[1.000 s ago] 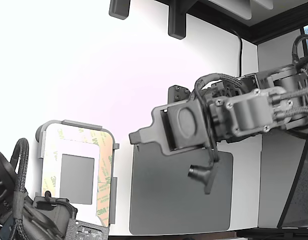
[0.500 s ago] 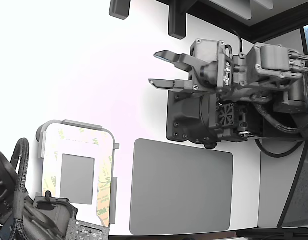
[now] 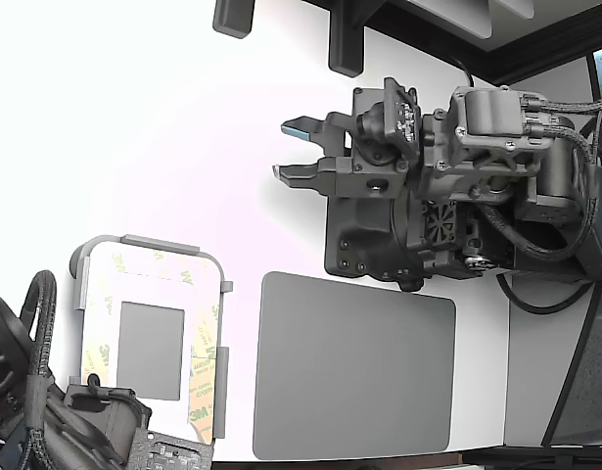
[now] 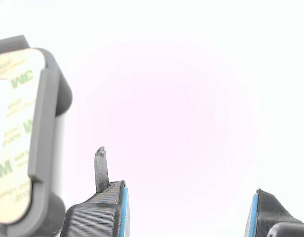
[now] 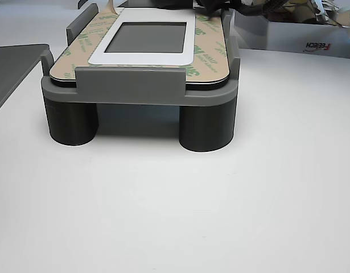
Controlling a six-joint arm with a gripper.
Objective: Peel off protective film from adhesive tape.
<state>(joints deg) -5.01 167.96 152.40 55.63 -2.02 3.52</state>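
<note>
The white rounded plate (image 3: 134,294) lies in a grey holder frame (image 3: 220,362) at the exterior view's lower left. Pale-yellow protective film (image 3: 205,338) with faint 3M logos borders its grey square (image 3: 151,350). The film covers the adhesive tape, which stays hidden beneath it. In the other view the film (image 5: 208,57) lies flat on the plate along both sides of the square (image 5: 149,37), except at its far left corner, which is peeled up. My gripper (image 3: 287,149) hangs open and empty over the white table, well up and right of the plate. In the wrist view its fingers (image 4: 100,212) stand wide apart beside the holder frame (image 4: 45,133) and film (image 4: 13,133).
A large dark-grey rounded mat (image 3: 354,367) lies right of the holder in the exterior view. A second arm's cables and body (image 3: 46,421) sit at the lower left corner. Dark brackets (image 3: 345,39) hang at the top. In the other view a box (image 5: 300,34) stands behind the holder.
My wrist has rolled over and risen from above the mat. The open fingers now point left over the white table, slightly lower and further left than half a second ago.
</note>
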